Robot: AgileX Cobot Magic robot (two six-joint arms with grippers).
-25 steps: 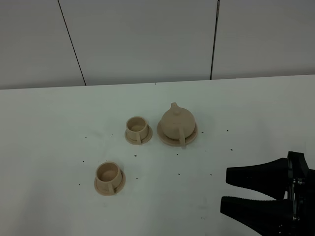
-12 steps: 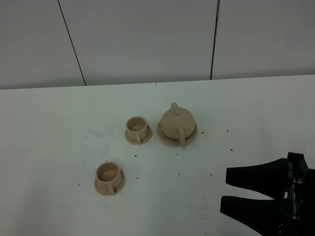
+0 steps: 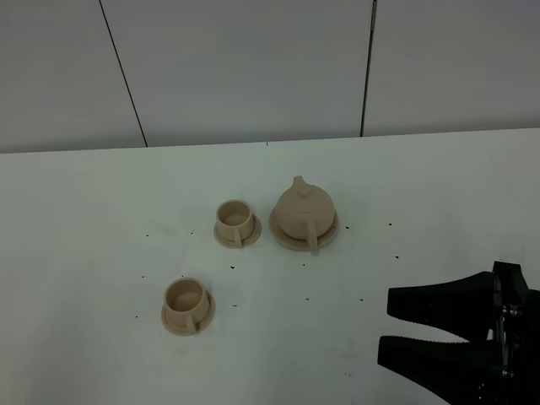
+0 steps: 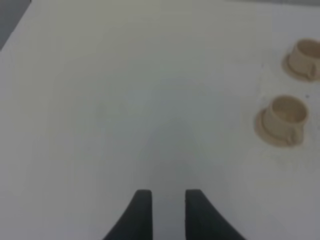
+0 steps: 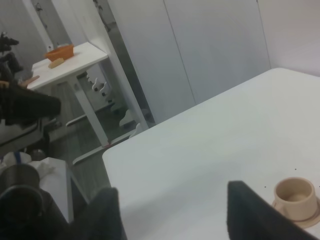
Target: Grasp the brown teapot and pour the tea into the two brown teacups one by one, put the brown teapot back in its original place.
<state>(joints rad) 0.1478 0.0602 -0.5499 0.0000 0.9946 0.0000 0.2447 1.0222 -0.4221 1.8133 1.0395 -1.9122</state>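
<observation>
Brown teapot (image 3: 302, 211): rounded, matte beige-tan, knobbed lid on; sitting upright on wide round saucer (image 3: 283, 240), handle facing the near edge. Far teacup (image 3: 234, 221): standing just left of the teapot on a small saucer. Near teacup (image 3: 186, 302): matching, standing closer and further left.

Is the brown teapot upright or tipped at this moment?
Upright: the brown teapot sits level on its wide saucer, handle toward the camera.

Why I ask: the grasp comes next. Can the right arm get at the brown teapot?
Probably yes: the right end effector is open, and only bare table lies between it and the brown teapot.
</observation>
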